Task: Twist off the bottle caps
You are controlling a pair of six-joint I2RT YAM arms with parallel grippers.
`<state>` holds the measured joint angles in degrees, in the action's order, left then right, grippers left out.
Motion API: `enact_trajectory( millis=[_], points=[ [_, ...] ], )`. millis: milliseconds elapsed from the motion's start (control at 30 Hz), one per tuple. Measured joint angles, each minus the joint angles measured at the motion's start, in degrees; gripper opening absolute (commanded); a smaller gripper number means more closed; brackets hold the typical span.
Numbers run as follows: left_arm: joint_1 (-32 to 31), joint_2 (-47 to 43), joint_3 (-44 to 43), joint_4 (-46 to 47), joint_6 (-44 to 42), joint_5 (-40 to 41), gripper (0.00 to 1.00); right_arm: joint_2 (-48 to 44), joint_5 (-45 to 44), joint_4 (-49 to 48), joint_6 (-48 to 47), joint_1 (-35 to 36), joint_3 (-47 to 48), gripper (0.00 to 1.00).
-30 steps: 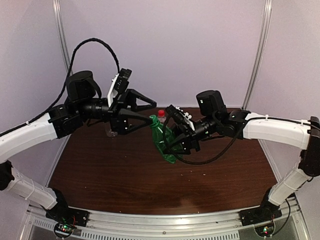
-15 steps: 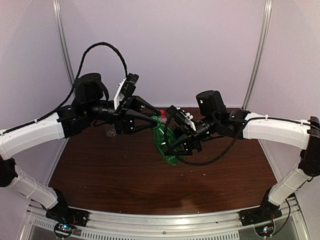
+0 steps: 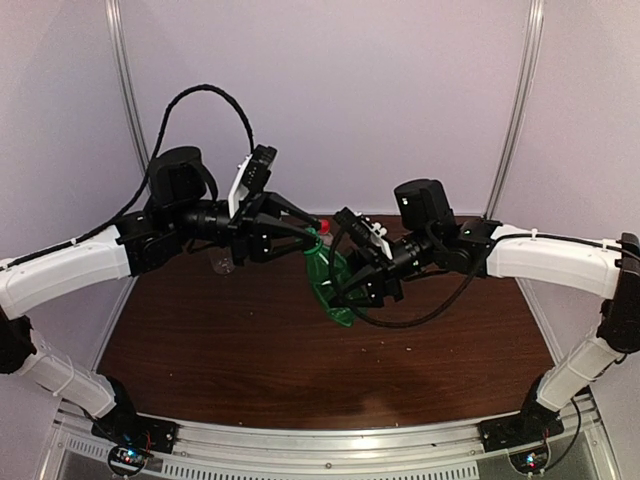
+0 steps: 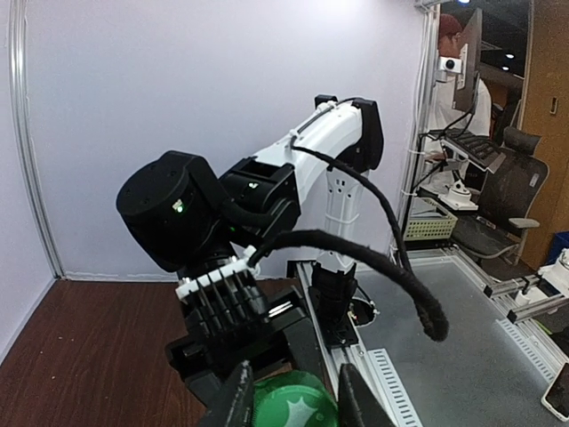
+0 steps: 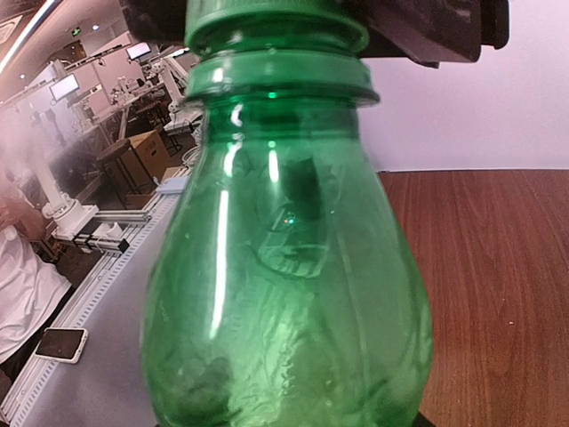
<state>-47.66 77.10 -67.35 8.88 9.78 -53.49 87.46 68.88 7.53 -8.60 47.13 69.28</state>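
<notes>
The dark brown wooden table [image 3: 250, 370] lies bare along its near side, with the two arms reaching in over it from the left and right near corners. Above the middle of the table the green bottle [image 3: 328, 285] is tilted, its base down towards the near right and its neck up towards the far left; from above it is hard to tell whether the base touches the wood. The right gripper [image 3: 350, 283] comes in from the right and is clamped on the bottle's body, and in its wrist view the bottle [image 5: 293, 294] fills the frame, with the green cap [image 5: 276, 22] on the neck at the top. The left gripper [image 3: 305, 236] reaches in from the left with its jaws closed narrow on that cap; its wrist view shows the two fingers [image 4: 238, 396] pressed against either side of the cap [image 4: 293, 405]. Just beyond the grippers a red cap [image 3: 323, 226] shows, its bottle hidden. Farther left, behind the left arm, a clear bottle [image 3: 224, 264] stands on the table's far side.
</notes>
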Motion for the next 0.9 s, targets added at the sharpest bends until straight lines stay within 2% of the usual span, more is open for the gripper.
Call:
enact_trajectory(
  millis=[133, 233, 500, 633, 900],
  points=[
    [0.3, 0.0, 0.2, 0.5, 1.0, 1.8, 0.21, -0.6, -3.2, 0.0, 0.1, -0.1, 0.0, 0.43],
    [0.5, 0.0, 0.2, 0.7, 2.8, 5.4, 0.21, -1.5, -8.7, 0.0, 0.2, -0.3, -0.1, 0.43],
    [0.0, 1.3, -0.4, -0.5, 13.4, 27.8, 0.24, -2.8, -33.0, -3.0, 1.1, 0.2, -1.3, 0.43],
    [-0.3, 4.1, -1.6, -1.0, 18.0, 33.9, 0.27, -2.8, -41.9, -5.4, 1.5, 0.6, -3.4, 0.43],
    [-0.4, 6.1, -3.0, -1.4, 20.6, 36.0, 0.42, -2.7, -45.4, -6.4, 1.6, 0.6, -4.2, 0.42]
  ],
)
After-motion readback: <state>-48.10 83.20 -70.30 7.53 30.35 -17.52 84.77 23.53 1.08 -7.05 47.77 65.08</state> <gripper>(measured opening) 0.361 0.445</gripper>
